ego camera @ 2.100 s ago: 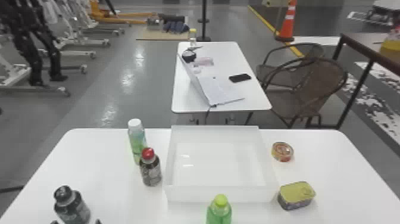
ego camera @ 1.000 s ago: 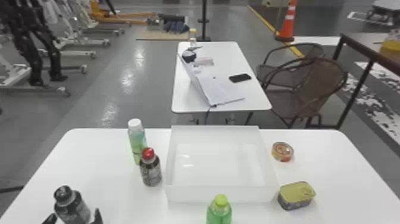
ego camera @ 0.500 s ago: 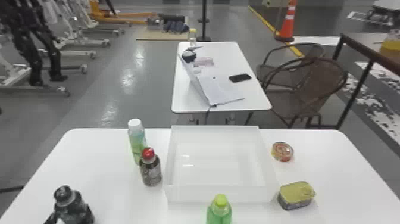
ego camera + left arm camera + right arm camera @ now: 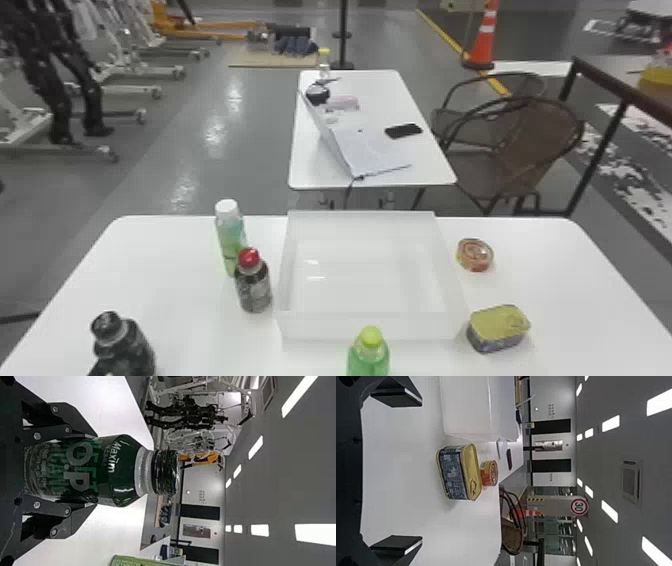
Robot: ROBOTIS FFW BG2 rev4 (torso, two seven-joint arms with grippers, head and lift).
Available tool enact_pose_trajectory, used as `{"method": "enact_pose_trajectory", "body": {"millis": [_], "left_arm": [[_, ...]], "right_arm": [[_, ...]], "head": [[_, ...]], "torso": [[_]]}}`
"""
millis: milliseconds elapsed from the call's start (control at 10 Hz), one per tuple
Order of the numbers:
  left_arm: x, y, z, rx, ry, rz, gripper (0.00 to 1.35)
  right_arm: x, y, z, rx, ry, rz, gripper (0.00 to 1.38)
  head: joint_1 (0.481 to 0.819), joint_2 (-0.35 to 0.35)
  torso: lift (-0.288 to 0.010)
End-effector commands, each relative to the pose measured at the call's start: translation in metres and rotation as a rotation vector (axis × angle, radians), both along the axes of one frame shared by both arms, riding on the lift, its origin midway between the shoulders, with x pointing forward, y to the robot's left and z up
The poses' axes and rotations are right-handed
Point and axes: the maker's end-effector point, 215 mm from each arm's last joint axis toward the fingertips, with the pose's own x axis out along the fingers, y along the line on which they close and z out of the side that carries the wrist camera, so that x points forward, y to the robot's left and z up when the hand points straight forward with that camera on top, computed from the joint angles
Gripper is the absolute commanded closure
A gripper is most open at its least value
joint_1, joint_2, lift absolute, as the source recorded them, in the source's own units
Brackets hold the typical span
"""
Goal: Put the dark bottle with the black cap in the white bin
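1. Your left gripper (image 4: 101,368) is closed on the dark bottle with the black cap (image 4: 125,345), upright near the left edge of the worktop (image 4: 185,325).
2. Your right gripper (image 4: 421,470) is open, fingers wide apart.
3. The white bin (image 4: 372,327) sits by the worktop's far edge, right of that bottle; the red-capped bottle (image 4: 254,290) stands between them.
4. Two tins lie toward the right edge: rectangular (image 4: 500,327) and round (image 4: 475,255).

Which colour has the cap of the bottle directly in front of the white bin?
Yellow-green; best in the head view.
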Motion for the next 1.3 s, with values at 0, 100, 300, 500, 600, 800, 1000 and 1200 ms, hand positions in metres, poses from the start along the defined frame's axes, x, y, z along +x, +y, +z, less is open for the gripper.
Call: {"method": "enact_pose_trajectory", "body": {"millis": [0, 100, 300, 500, 600, 800, 1000, 1200], "left_arm": [[0.002, -0.014, 0.029, -0.023, -0.081, -0.029, 0.83], [0.003, -0.03, 0.056, -0.03, -0.117, -0.072, 0.83], [0.026, -0.083, 0.11, -0.078, -0.172, -0.228, 0.83], [0.07, -0.146, 0.152, -0.151, -0.228, -0.478, 0.83], [0.088, -0.173, 0.169, -0.163, -0.243, -0.577, 0.83], [0.11, -0.221, 0.18, -0.177, -0.24, -0.73, 0.83], [0.123, -0.296, 0.168, -0.246, -0.211, -0.92, 0.83], [0.117, -0.359, 0.148, -0.312, -0.131, -1.095, 0.83]], "right_arm": [[0.001, 0.001, 0.001, 0.002, -0.002, 0.001, 0.08], [0.001, 0.001, 0.0, 0.002, -0.002, 0.001, 0.08], [0.001, 0.001, 0.0, 0.003, -0.002, 0.0, 0.08], [0.002, 0.001, 0.0, 0.003, -0.001, 0.004, 0.08], [0.004, 0.003, 0.0, 0.004, -0.002, 0.012, 0.08], [0.005, 0.005, -0.001, 0.01, 0.0, 0.017, 0.08], [0.005, 0.005, -0.002, 0.01, 0.001, 0.016, 0.08], [0.004, 0.004, -0.003, 0.013, 0.002, 0.013, 0.08]], "head": [[0.549, 0.0], [0.549, 0.0], [0.549, 0.0], [0.549, 0.0], [0.549, 0.0], [0.549, 0.0], [0.549, 0.0], [0.549, 0.0]], "torso": [[-0.1], [-0.1], [-0.1], [-0.1], [-0.1], [-0.1], [-0.1], [-0.1]]}}
